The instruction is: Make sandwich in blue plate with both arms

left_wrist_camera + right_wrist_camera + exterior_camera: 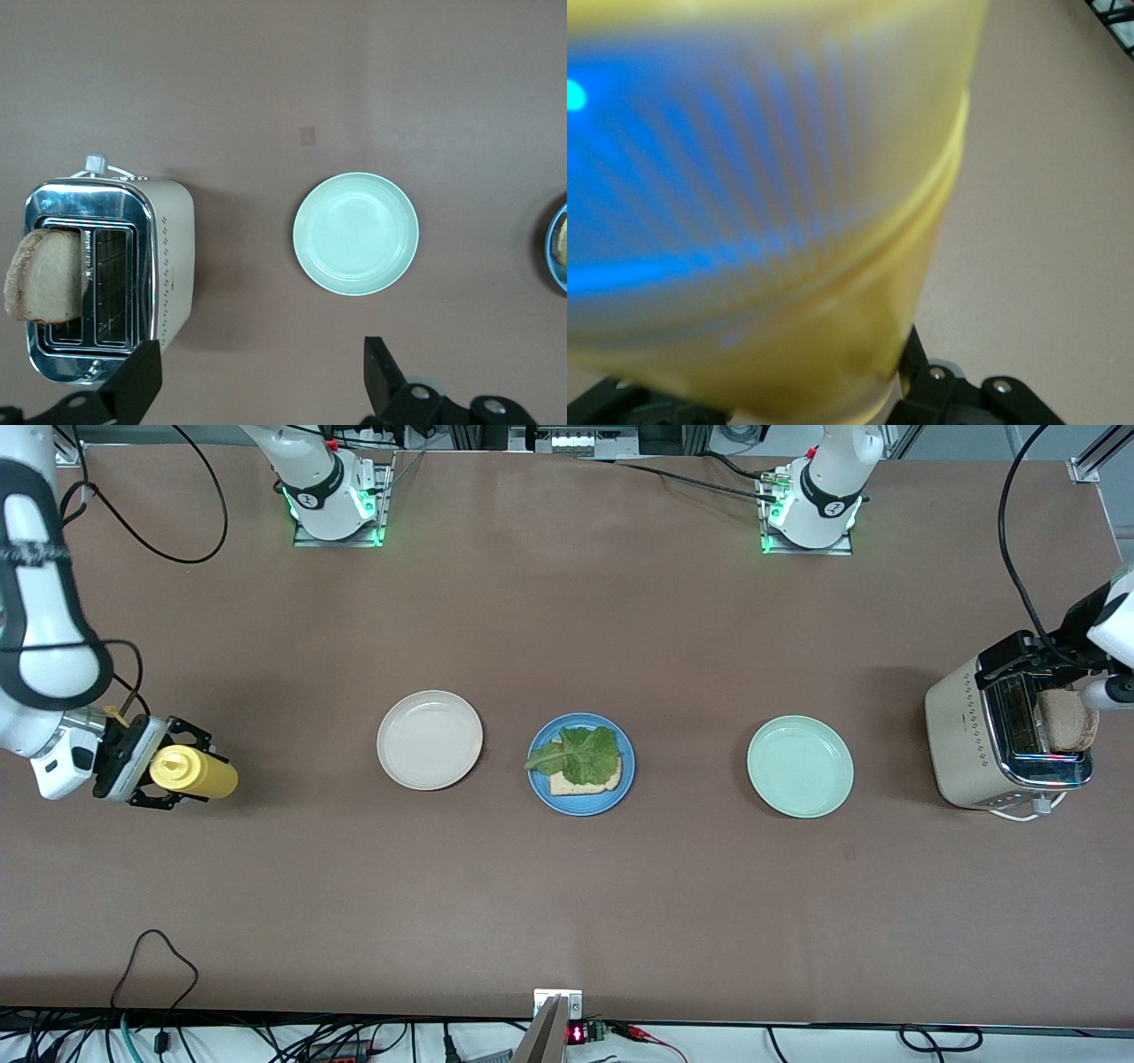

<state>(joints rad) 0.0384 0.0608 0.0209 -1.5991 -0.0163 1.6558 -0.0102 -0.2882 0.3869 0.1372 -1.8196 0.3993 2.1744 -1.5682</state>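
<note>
The blue plate (585, 808) sits mid-table and holds one toast slice (567, 785) with a green lettuce leaf (580, 755) on top; its rim also shows in the left wrist view (560, 248). A second toast slice (1067, 719) (44, 274) stands in a slot of the toaster (961, 735) (168, 257). My left gripper (1028, 657) (261, 376) is open and empty, up in the air over the toaster. My right gripper (173, 771) is shut on a yellow squeeze bottle (195, 772) (771, 221) at the right arm's end of the table.
A cream-white plate (430, 740) stands beside the blue plate toward the right arm's end. A pale mint-green plate (800, 766) (355, 233) stands between the blue plate and the toaster. Cables hang at the table's edges.
</note>
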